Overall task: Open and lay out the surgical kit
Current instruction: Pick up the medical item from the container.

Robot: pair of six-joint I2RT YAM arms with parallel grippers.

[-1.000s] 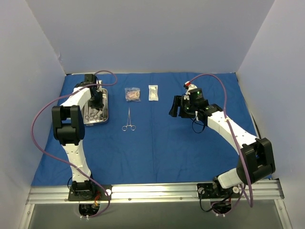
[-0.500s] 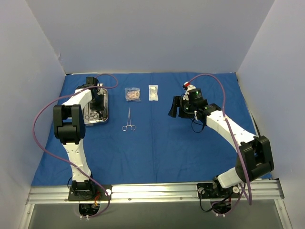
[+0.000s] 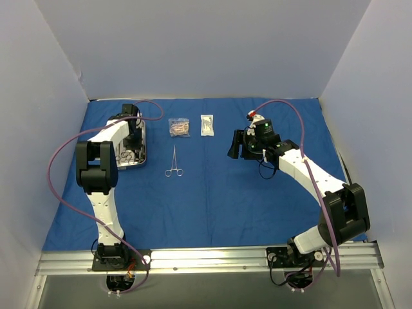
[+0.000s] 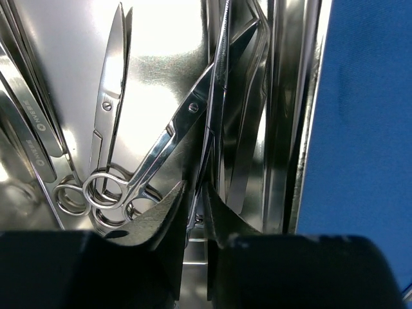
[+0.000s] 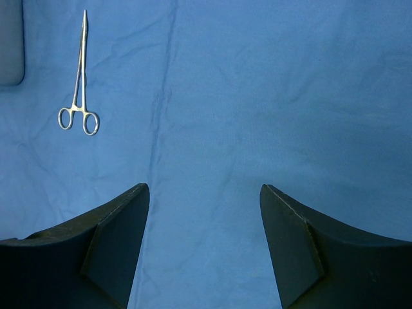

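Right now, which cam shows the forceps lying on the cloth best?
Right wrist: the forceps lie unobstructed, finger rings and closed tips clear. Top external shows them whole but tiny. Left wrist sees only inside the steel tray, not them.

Blue cloth point(image 3: 225, 199) under tray point(image 3: 145, 153), forceps point(image 3: 174, 161), packets point(image 3: 179, 127)

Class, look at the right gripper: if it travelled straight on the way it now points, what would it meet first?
Probably bare blue cloth: the right gripper, jaws open, has nothing else straight ahead. The forceps lie well off to the side, though depth is hard to judge.
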